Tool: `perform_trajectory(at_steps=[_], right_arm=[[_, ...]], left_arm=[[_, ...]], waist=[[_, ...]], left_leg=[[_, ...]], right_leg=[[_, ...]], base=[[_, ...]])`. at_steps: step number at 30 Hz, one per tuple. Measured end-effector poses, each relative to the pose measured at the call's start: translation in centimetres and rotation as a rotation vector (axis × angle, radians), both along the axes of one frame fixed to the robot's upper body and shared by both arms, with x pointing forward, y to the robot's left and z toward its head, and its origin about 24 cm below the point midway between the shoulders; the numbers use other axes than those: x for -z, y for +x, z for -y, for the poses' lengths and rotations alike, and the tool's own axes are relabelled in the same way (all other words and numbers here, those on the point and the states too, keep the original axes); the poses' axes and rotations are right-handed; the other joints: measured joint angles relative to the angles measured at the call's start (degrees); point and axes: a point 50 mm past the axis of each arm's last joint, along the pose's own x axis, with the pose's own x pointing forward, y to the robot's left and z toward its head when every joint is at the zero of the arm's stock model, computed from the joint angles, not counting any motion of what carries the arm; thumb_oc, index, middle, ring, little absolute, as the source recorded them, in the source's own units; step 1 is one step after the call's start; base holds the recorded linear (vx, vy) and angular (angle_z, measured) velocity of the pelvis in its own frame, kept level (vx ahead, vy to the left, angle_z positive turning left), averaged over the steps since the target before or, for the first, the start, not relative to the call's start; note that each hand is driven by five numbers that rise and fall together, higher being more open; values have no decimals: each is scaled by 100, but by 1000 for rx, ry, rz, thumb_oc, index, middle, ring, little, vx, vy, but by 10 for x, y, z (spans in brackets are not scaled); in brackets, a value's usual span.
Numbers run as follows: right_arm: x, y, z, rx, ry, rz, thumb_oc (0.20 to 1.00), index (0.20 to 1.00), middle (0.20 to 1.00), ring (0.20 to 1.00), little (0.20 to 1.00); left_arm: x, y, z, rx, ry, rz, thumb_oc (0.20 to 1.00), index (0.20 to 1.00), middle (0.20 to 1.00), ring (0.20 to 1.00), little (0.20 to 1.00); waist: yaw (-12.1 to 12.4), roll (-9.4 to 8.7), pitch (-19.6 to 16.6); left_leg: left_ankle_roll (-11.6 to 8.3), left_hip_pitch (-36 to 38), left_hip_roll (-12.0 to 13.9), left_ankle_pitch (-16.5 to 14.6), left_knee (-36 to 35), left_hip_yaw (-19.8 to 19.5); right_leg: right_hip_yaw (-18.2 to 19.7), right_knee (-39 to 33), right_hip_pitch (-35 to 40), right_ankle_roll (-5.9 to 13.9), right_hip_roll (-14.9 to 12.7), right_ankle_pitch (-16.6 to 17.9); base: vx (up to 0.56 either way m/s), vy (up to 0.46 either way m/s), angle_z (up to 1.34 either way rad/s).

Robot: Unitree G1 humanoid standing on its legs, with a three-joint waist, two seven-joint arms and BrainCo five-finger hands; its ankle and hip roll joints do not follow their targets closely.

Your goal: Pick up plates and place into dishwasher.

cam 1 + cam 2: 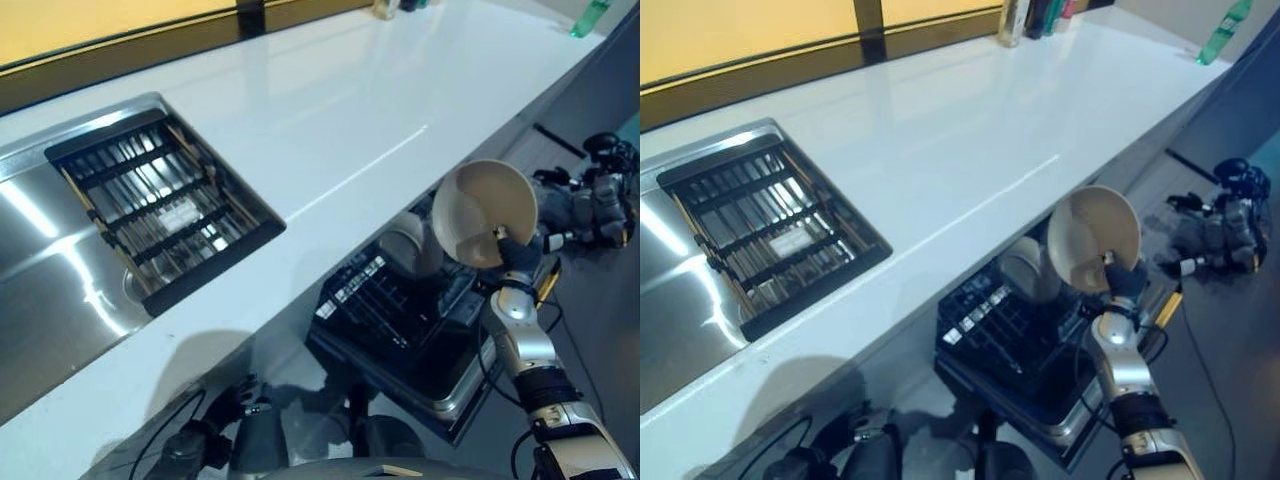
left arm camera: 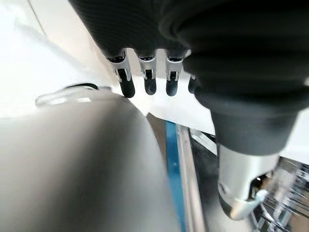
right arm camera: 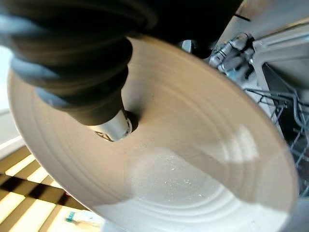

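Note:
My right hand (image 1: pixel 517 258) is shut on a beige plate (image 1: pixel 484 212) and holds it tilted on edge above the pulled-out dishwasher rack (image 1: pixel 385 305), below the counter's front edge. In the right wrist view the thumb (image 3: pixel 113 126) presses on the plate's face (image 3: pixel 193 159), with the rack's wires (image 3: pixel 285 111) past its rim. Another pale plate (image 1: pixel 403 245) stands in the rack just left of the held one. My left hand (image 2: pixel 147 79) hangs low by the counter front, fingers straight and holding nothing.
A long white counter (image 1: pixel 330 110) runs along the back. At its left is a steel sink (image 1: pixel 40 270) with a black slatted rack (image 1: pixel 160 205) in it. Bottles (image 1: pixel 1025 15) and a green bottle (image 1: pixel 590 18) stand at the far end. A dark device (image 1: pixel 600 200) lies on the floor right of the dishwasher.

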Motion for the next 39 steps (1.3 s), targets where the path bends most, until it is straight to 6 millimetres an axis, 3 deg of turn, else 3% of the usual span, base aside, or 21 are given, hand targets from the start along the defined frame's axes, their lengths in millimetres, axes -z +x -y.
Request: perform_trajectory(at_steps=[6,11,19,27,32,39], right_arm=[[-8,4,20,65,-151,-35,200,200,200,200,200],[-25,10,31,77,-245,-23,200,200,200,200,200],[-8,1,23,31,-303,-69,200,200,200,200,200],[-7,-27,1,-55,-367,37,200,200,200,200,200],[-23,-39,-3,-66,-367,137,200,200,200,200,200],[-46,-41,0,-96,-445,216,200,200,200,200,200]], left_arm=[[0,2,-9,-54,28,5,1000,1000,1000,1000,1000],[-7,21,-6,-29,24,70,1000,1000,1000,1000,1000],[-10,26,-3,-40,19,109,1000,1000,1000,1000,1000],[-3,15,4,-86,15,93,1000,1000,1000,1000,1000],[-1,9,7,-91,12,91,1000,1000,1000,1000,1000],[2,7,24,-87,-37,93,1000,1000,1000,1000,1000]], waist=[[85,155,360],[137,297,653],[106,389,881],[-172,491,954],[-392,582,1016],[-699,920,1187]], left_leg=[[54,-206,-11,-35,199,-26],[131,-584,-102,-19,346,-50],[212,-609,-204,-33,373,1],[231,-489,-236,-23,223,162],[248,-499,-231,-14,189,350],[271,-484,-277,1,93,506]], right_leg=[[-33,74,-114,17,-51,-20],[-84,182,-446,32,-128,35],[-75,202,-484,41,-273,45],[51,223,-525,87,-306,37],[95,224,-693,125,-376,27],[156,308,-867,165,-465,57]], base=[[-69,3,4],[-98,74,7],[-26,74,0],[-8,26,-7],[-41,7,-19],[-14,22,-12]])
